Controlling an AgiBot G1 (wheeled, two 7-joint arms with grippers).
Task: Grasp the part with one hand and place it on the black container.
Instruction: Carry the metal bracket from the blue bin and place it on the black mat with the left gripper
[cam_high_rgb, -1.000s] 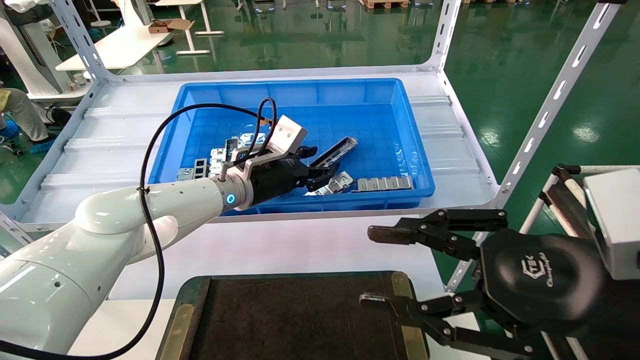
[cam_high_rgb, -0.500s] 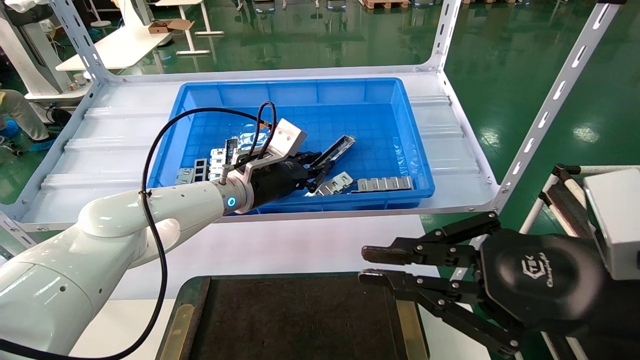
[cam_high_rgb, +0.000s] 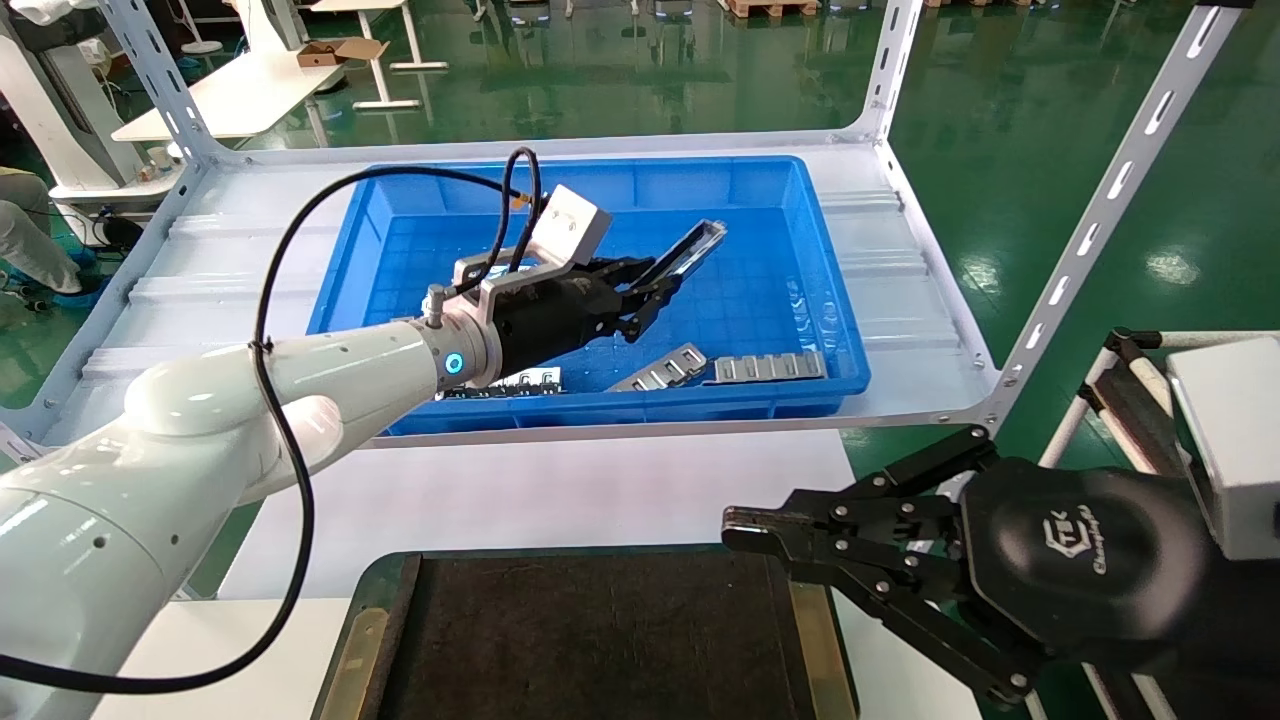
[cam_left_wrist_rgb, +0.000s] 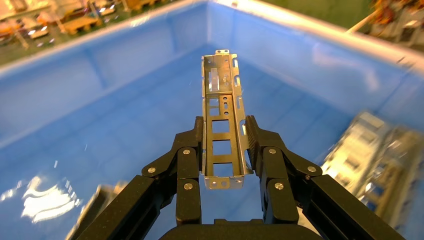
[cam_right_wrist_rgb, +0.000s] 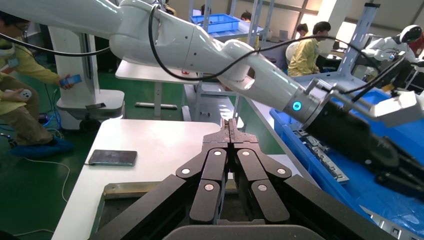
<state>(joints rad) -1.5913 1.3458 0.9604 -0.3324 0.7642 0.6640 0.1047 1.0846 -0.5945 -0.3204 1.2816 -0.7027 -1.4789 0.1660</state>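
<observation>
left hand (cam_high_rgb: 640, 290) clamping one part (cam_high_rgb: 688, 252), one black container (cam_high_rgb: 600, 640)

The part (cam_high_rgb: 683, 258) (cam_left_wrist_rgb: 222, 122) is a slim silver-grey metal channel bar with a dark inner side, raised side flanges, a row of rectangular cut-outs along its floor and a small tab at each end. It is lifted clear of the bin floor, tilted, its free end pointing up toward the far right, its near end clamped between the 2 fingers of the left hand (cam_high_rgb: 640, 292) (cam_left_wrist_rgb: 223, 145), which press on its 2 long flanges. The black container (cam_high_rgb: 600, 640) lies at the near edge of the scene, well apart from the part: a wide shallow tray with a black textured mat, brass-coloured side strips, a dark green rim and rounded corners.
</observation>
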